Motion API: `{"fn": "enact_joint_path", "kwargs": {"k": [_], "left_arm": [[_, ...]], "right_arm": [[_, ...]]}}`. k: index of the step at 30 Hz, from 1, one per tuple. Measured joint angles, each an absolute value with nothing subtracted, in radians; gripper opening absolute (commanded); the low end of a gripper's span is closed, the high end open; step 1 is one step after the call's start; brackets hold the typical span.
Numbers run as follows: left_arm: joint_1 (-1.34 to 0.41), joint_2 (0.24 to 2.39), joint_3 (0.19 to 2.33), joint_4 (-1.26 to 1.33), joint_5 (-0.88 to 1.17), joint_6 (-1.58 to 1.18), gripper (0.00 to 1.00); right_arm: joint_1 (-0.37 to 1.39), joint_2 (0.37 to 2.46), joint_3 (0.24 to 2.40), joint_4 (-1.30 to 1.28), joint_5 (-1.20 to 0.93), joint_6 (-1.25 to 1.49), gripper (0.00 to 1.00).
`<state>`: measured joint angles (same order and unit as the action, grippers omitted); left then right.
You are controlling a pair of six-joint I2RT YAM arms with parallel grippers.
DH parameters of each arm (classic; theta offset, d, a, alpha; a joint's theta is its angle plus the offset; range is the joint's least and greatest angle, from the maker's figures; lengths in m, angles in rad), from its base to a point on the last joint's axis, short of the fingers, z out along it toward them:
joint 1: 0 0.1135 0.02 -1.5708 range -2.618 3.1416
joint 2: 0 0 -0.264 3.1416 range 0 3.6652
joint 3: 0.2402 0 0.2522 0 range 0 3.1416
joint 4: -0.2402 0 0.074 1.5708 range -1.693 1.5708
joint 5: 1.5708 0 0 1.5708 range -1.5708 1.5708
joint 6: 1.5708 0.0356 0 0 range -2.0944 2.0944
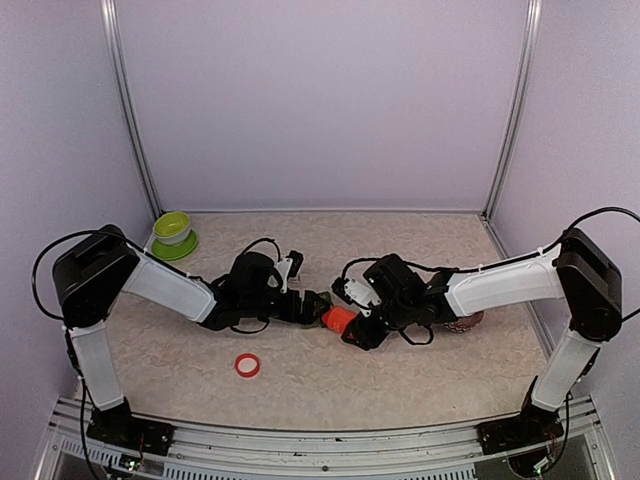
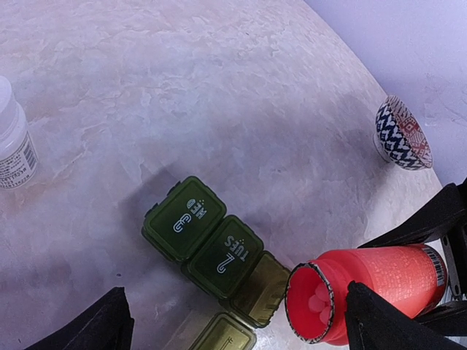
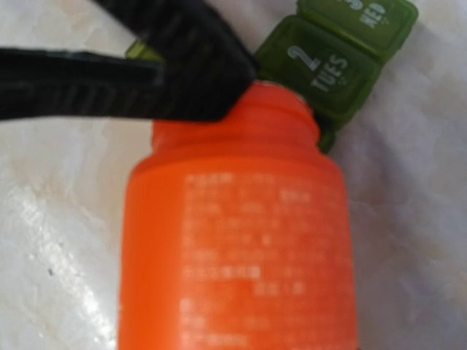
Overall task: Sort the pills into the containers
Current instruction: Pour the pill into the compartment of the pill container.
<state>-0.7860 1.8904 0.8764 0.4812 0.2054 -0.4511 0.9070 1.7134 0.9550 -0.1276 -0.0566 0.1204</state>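
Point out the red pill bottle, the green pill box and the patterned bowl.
Red pill bottle (image 2: 379, 281): left wrist view, its side wall.
Green pill box (image 2: 222, 257): left wrist view, lid marked 2.
Patterned bowl (image 2: 401, 135): left wrist view, outer wall.

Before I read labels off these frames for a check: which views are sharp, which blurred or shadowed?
Left wrist view: sharp, containers read "2 TUES", soft shadow on the table beside them. Right wrist view: orange bottle fills the frame out of focus, print unreadable. Top external view: evenly lit, lettering too small.
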Motion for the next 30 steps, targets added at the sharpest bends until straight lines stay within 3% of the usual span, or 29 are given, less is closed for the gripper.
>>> {"fn": "enact_joint_path", "kwargs": {"k": [30], "left_arm": [[-0.78, 1.891, 0.876, 0.485, 0.209, -0.451, 0.99]], "right_arm": [[0.907, 1.739, 1.007, -0.182, -0.037, 0.105, 0.3]]}}
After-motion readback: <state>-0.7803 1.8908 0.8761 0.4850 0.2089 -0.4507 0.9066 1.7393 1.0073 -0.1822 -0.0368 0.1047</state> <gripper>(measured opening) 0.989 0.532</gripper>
